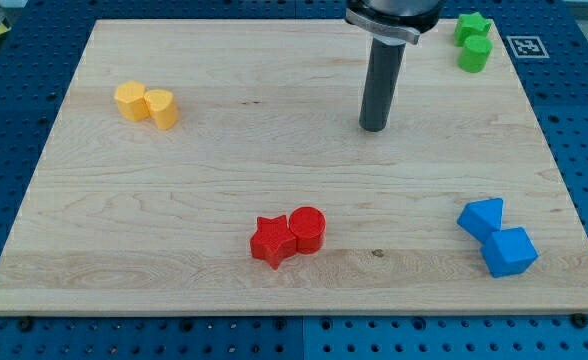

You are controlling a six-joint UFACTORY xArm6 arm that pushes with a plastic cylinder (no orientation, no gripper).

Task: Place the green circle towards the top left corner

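My tip (374, 128) sits on the bench (224, 190), upper middle, touching no block. The tool is just a plain rod w/ nothing to open or close, and it holds nothing.

Green circle (475, 54) is near the view's top right corner, well apart from my tip and touching the green star (471, 27) just above it.

To do the step well, I judge: go round to the circle's right side, slightly above centre, so the push runs leftward and peels it off the star w/o dragging the star along. Keep the line along the top edge, above the yellow pair (147, 104), and re-centre if the circle rolls off the tip.

Red star (272, 241) and red circle (307, 229) sit touching at bottom middle; two blue blocks (497, 236) at bottom right.

Hard to read: the yellow shapes, probably a hexagon and a heart. Arm above the rod collar is cut off at the top.
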